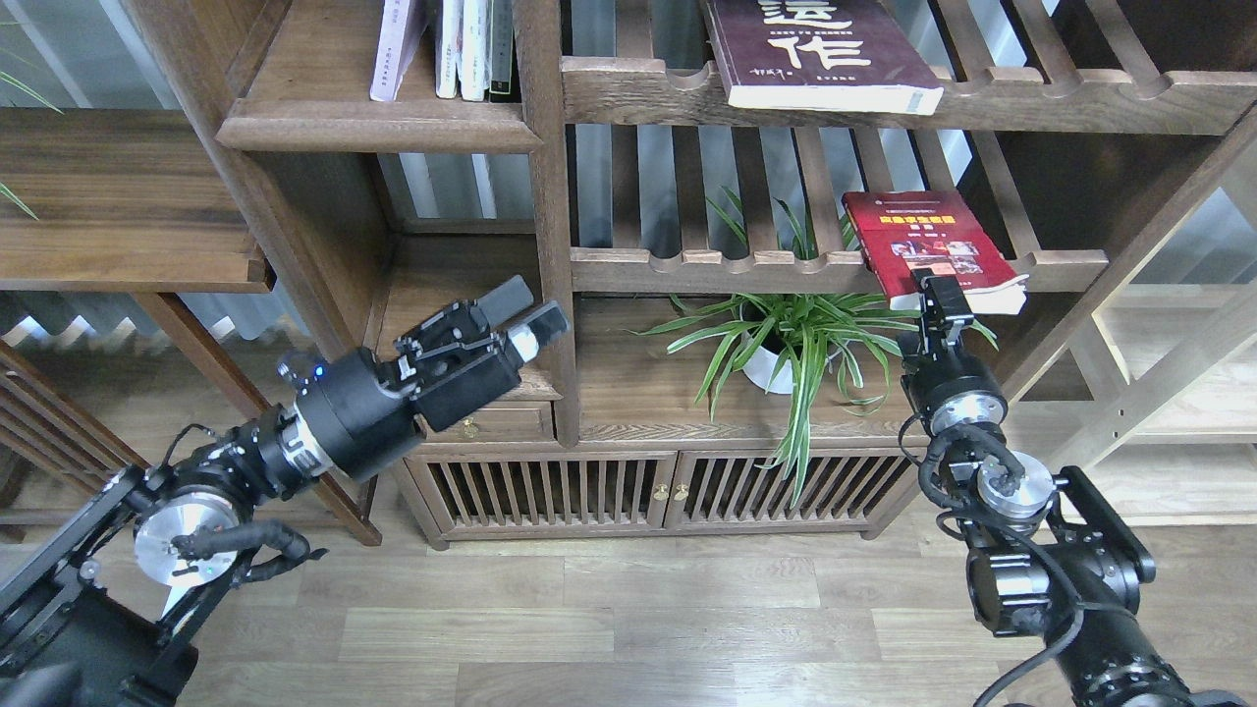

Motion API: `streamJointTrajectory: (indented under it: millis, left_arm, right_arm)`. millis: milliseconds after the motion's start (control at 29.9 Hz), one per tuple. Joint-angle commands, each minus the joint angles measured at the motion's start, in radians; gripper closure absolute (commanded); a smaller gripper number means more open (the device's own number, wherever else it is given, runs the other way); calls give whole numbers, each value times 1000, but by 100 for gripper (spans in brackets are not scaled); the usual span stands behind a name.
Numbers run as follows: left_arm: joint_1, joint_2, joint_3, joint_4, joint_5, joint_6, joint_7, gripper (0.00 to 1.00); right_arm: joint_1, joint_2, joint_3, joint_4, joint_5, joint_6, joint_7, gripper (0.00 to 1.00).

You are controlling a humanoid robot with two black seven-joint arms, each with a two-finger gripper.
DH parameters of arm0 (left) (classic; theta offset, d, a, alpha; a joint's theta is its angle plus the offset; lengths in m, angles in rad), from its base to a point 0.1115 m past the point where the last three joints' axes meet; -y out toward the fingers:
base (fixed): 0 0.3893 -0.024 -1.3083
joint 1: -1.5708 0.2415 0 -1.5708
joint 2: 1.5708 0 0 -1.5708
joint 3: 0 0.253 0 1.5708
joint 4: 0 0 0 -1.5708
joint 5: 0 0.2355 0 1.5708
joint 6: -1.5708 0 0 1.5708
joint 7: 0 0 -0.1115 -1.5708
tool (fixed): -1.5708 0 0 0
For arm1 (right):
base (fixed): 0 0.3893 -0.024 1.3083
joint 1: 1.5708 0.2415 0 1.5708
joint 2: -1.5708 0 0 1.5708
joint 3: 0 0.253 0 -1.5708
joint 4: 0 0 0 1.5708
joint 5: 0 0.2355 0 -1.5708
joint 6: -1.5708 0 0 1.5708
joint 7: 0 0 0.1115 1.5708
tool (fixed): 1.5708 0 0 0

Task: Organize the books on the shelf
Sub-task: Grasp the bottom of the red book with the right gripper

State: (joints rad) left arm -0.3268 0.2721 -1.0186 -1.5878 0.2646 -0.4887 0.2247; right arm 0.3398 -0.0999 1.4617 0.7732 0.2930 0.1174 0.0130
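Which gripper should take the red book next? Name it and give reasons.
Right. The right gripper sits at the red book's front edge on the slatted rack. The left gripper is open, empty and far from it, beyond the post.
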Motion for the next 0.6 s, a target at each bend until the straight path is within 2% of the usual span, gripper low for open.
streamJointTrajectory:
  millis: [0,568]
  left_arm:
    - [12,1,2,0,-1,0,28,1]
    - [29,-2,3,-3,-1,0,31,1]
  right_arm:
    - [22,-1,2,-31,0,-1,-1,4]
    - [116,-23,11,-123,2,-4,-1,12]
